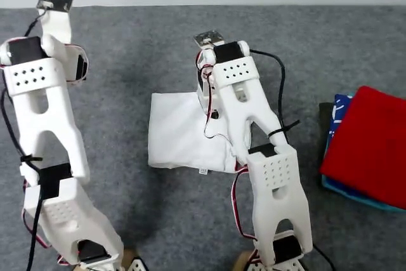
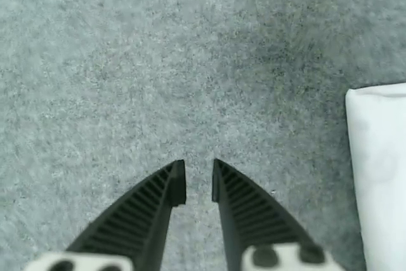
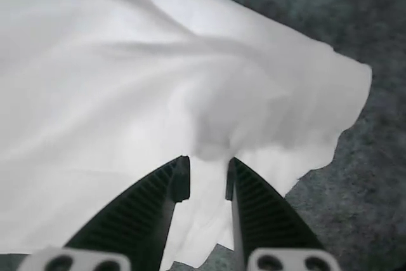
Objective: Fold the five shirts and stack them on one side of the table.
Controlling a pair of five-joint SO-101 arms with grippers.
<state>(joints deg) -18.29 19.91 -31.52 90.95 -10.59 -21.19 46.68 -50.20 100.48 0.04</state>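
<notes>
black ribbed fingers [image 2: 152,217] of the left gripper [image 2: 198,182] are hanging over the grey, felt-like table [image 2: 127,61], standing a narrow gap apart with nothing between them. its wrist view is also catching the smooth folded edge of the white shirt [image 2: 380,176] off to one side, well apart from the tips. the right gripper [image 3: 208,179] is likewise showing a narrow gap, and its tips are sitting at a raised, shadowed ruck in the soft white cloth, whose loose corner is lying rumpled against the grey surface. from the high view the white shirt [image 1: 177,134] is lying as a rough rectangle at the middle of the table, with the right arm [image 1: 244,99] leaning over its right part and the left arm [image 1: 38,112] standing by the left edge. at the right edge, a folded red shirt [image 1: 371,144] is resting on top of a stack, with blue cloth [image 1: 339,113] peeking out beneath it.
</notes>
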